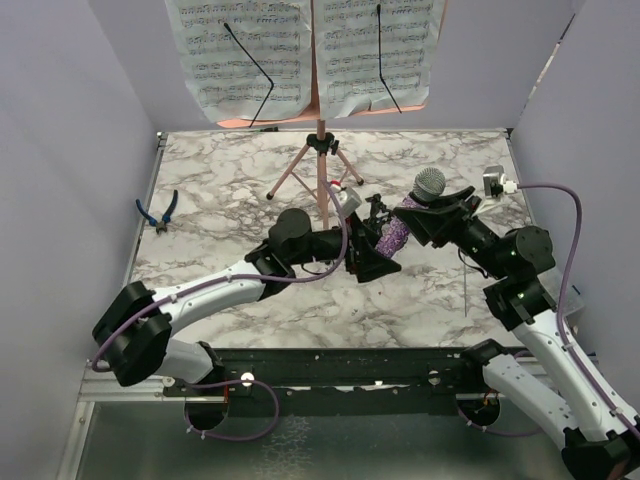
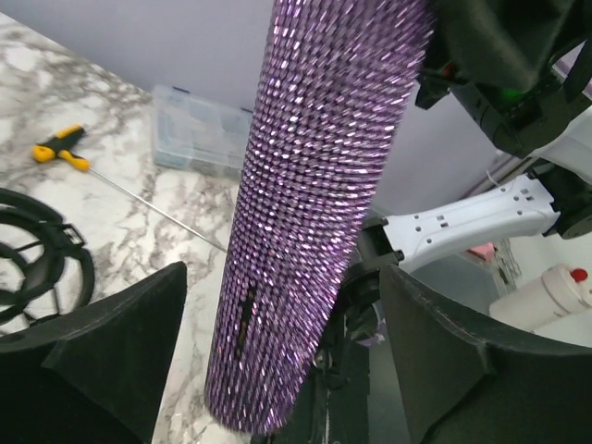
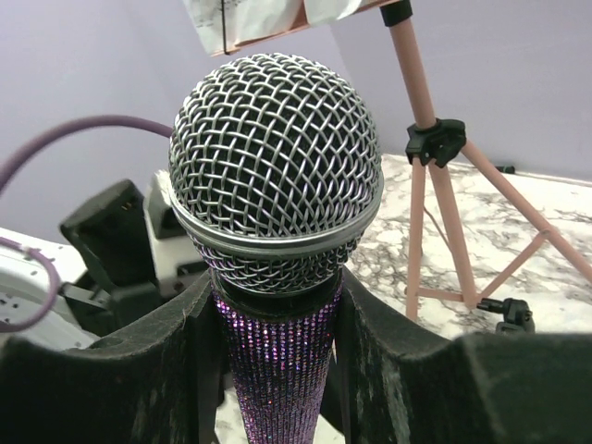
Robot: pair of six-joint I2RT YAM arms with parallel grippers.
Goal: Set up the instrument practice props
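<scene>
The pink music stand [image 1: 320,170] rises at the back on its tripod legs [image 3: 435,222], with white sheet-music pages [image 1: 305,50] on its desk. My right gripper [image 3: 277,314] is shut on the glittery purple microphone [image 3: 277,370] just below its mesh head [image 1: 430,183]. The microphone hangs tilted over mid-table. My left gripper [image 2: 282,277] is open around its lower end [image 2: 305,240], a gap showing on each side. The black shock-mount [image 2: 37,259] stands left of it in the left wrist view.
Blue-handled pliers [image 1: 157,212] lie by the left wall. A yellow-handled screwdriver [image 2: 60,148] and a clear plastic box [image 2: 199,129] lie on the marble towards the right side. A white bottle with a red cap [image 2: 555,296] is beyond the table edge.
</scene>
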